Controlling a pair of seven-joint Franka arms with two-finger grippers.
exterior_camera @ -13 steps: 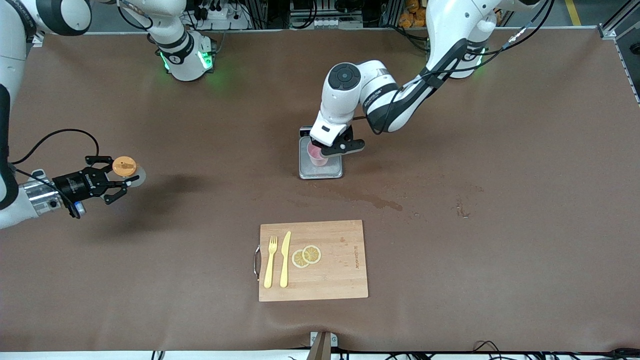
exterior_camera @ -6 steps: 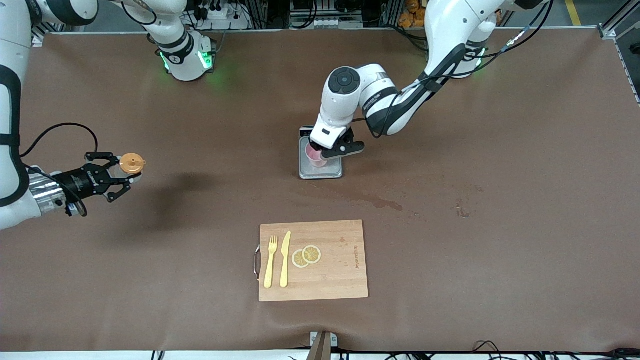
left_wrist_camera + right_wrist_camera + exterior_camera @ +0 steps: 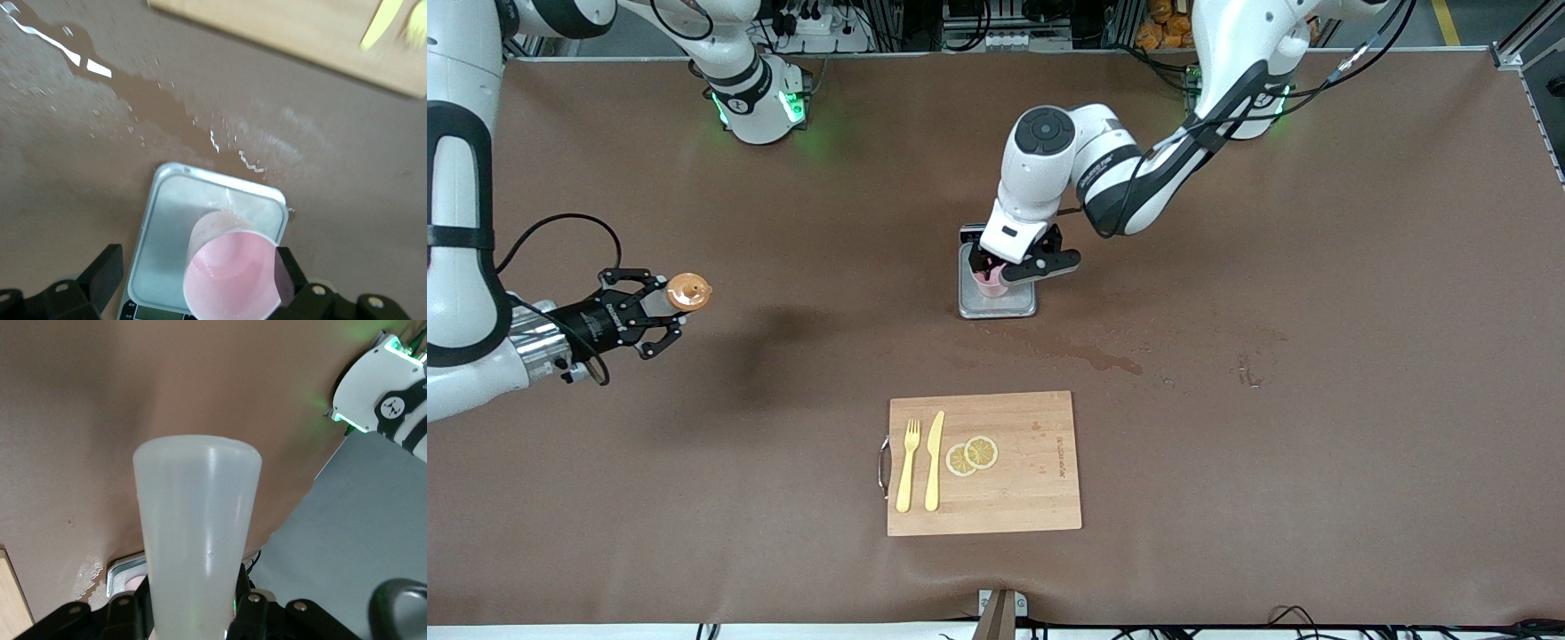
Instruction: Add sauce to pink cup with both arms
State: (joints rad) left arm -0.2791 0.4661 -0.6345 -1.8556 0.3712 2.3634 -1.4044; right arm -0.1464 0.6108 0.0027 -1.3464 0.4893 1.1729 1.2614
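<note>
Two grippers are seen at separate stations. The left gripper [image 3: 1014,268] is over the scale [image 3: 998,302] near the table's middle, its fingers [image 3: 100,277] spread wide on either side of the cup [image 3: 230,277]; in the left wrist view one finger lies just beside the cup wall and the other stands well apart, so the cup is judged released, standing upright on the scale pan, presumably so the added sauce can be weighed. The right gripper [image 3: 640,311] is over bare table toward the right arm's end, clamped on the bottle [image 3: 680,293], whose orange cap [image 3: 688,291] points toward the middle; the whitish body [image 3: 197,540] fills the right wrist view between the fingers. The bottle is judged held ready for carrying to the cup. A wet streak [image 3: 1094,357] lies nearer the camera than the scale. A board [image 3: 1032,498] with fork [image 3: 907,467], knife [image 3: 934,460] and lemon slices [image 3: 972,455] lies nearer still, untouched.
</note>
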